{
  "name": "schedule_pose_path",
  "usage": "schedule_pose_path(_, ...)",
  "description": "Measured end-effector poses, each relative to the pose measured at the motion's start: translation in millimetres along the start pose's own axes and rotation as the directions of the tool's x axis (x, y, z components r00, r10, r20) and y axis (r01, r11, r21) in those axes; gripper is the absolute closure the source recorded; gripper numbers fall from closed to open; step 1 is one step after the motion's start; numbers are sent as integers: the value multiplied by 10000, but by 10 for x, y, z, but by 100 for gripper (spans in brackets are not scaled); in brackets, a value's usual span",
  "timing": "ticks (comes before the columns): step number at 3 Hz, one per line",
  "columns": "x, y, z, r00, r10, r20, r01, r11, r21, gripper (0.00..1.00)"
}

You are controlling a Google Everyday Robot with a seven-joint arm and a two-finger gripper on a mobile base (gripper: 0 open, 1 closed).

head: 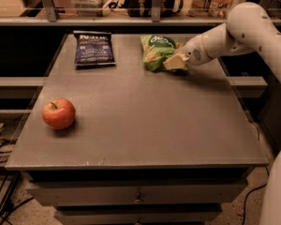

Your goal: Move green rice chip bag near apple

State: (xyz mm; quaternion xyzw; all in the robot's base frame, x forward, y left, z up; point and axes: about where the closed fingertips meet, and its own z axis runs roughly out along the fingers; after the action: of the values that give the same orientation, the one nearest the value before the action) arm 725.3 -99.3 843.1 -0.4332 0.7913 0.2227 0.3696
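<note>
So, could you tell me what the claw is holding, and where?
Cannot tell: the claw sits against the green rice chip bag at its right edge.

Lot: green rice chip bag (157, 50) showing light green, white lettering; apple (58, 113) showing red-orange; gripper (174, 63) showing cream, sitting at bag's right edge.

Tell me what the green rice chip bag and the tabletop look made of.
The green rice chip bag: probably thin plastic film, slightly glossy, judging by creases and crumpled edges. The table: matte grey top, perhaps laminate or painted metal; no grain or glare shows. The gripper sits at the bag's right edge.
</note>
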Motion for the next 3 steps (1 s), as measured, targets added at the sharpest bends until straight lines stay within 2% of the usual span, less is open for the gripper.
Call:
schedule_pose_path(1,-1,1,0,10000,-4,-1,4,10000,0,82)
schedule_pose_path(2,-2,1,0,10000,-6,-1,6,10000,0,59)
schedule_pose_path(3,-108,141,-11,9991,-432,26,432,9991,-33,36)
